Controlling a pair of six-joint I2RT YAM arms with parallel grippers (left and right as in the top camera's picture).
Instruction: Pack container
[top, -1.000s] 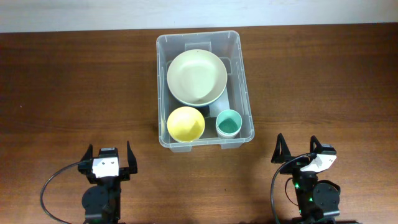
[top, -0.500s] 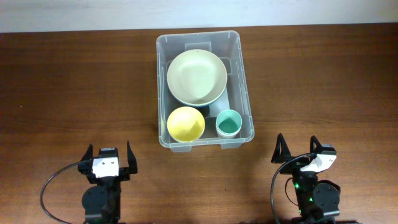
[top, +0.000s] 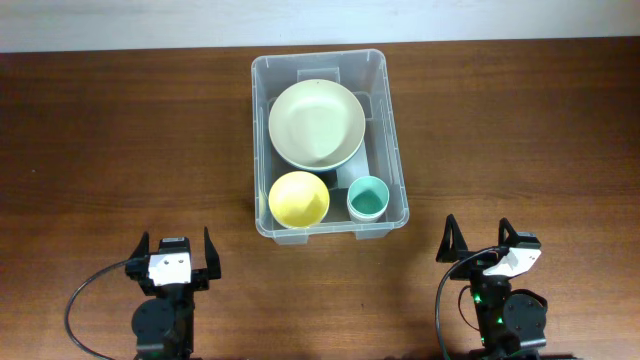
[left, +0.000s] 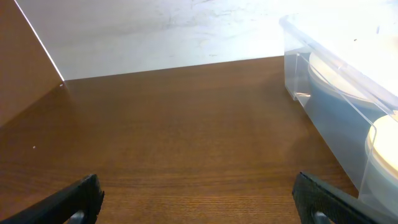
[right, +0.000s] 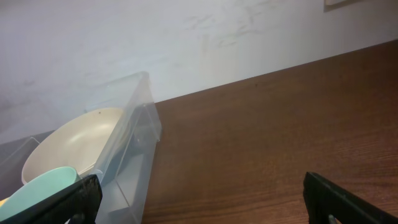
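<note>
The container (top: 259, 140), a large clear plastic bin with a rounded rim, is sitting at the far middle of the dark wood-grain counter (top: 120, 140). It is holding a big pale bowl (top: 316, 124), a yellow bowl (top: 299, 198) and a small teal cup (top: 368, 197). A white wall (top: 120, 25) is running along the counter's far edge. The left gripper (top: 176, 243) and right gripper (top: 478, 235) are sitting at the near edge, well apart from the container, jaws standing wide and gripping nothing.
</note>
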